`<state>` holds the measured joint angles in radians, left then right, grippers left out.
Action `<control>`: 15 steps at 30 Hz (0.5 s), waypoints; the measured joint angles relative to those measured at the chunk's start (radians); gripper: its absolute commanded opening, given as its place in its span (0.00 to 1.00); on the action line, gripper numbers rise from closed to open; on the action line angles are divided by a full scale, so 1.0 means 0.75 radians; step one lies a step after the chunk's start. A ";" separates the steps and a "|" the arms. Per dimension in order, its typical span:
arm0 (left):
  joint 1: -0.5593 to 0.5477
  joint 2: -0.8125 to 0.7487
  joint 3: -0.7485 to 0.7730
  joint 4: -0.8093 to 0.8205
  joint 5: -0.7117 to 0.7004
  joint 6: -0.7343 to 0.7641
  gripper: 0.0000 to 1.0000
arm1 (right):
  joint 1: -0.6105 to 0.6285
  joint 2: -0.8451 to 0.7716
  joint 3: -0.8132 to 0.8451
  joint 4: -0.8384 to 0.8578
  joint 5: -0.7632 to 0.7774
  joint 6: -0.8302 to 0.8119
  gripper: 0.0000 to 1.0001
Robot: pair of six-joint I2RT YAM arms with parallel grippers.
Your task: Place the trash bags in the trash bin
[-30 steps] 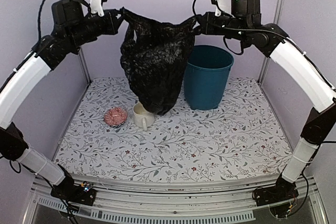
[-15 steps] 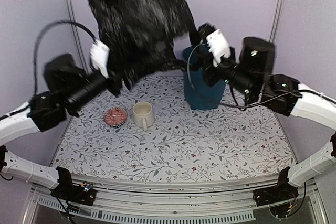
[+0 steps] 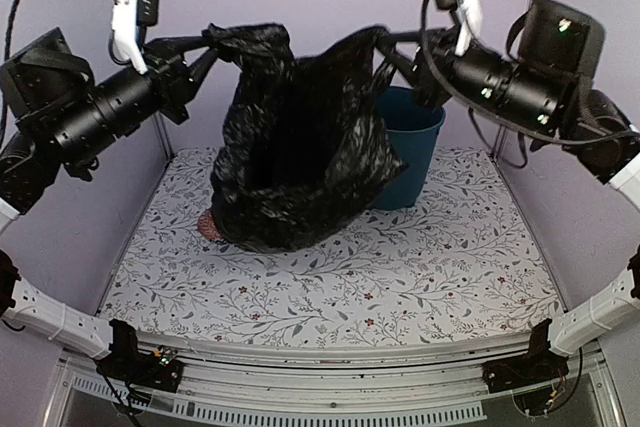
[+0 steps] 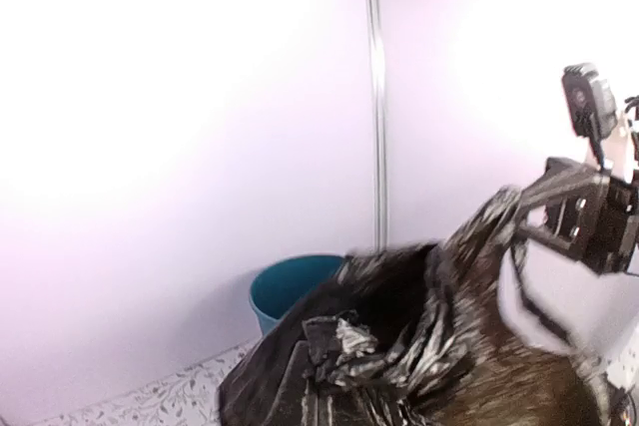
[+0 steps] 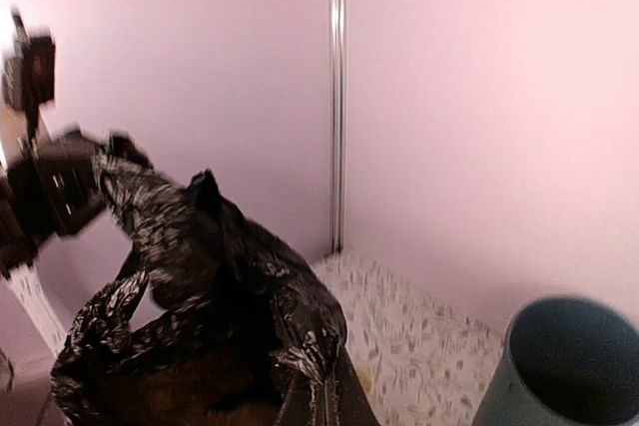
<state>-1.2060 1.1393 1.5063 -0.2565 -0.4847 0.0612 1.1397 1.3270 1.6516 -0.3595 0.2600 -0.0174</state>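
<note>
While the bag (image 3: 300,157) hangs slung between both arms, its mouth is stretched side to side. The left pincer (image 3: 208,39) pinches one edge of the rim and the right pincer (image 3: 392,39) the other, both pressed together on the plastic. The body sags low over the surface (image 3: 400,267) (whether its bottom touches, I cannot tell). The bin (image 3: 412,147) stands upright behind and to the right of the bag, partly hidden by it, almost beneath the right pincer — so the right arm is nearer. The bag's long axis runs down from its rim, left of the bin's mouth. By my judgement, the next move must carry it rightward and back — high enough for its bottom to pass over the bin's edge.
</note>
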 measured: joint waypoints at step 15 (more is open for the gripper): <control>0.227 0.147 -0.049 -0.247 0.084 -0.287 0.00 | -0.173 0.138 0.006 -0.028 0.087 0.171 0.01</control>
<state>-1.0355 1.2495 1.4693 -0.4416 -0.4213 -0.1543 1.0100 1.4307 1.6558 -0.3805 0.3252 0.1112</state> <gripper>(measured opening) 0.008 0.010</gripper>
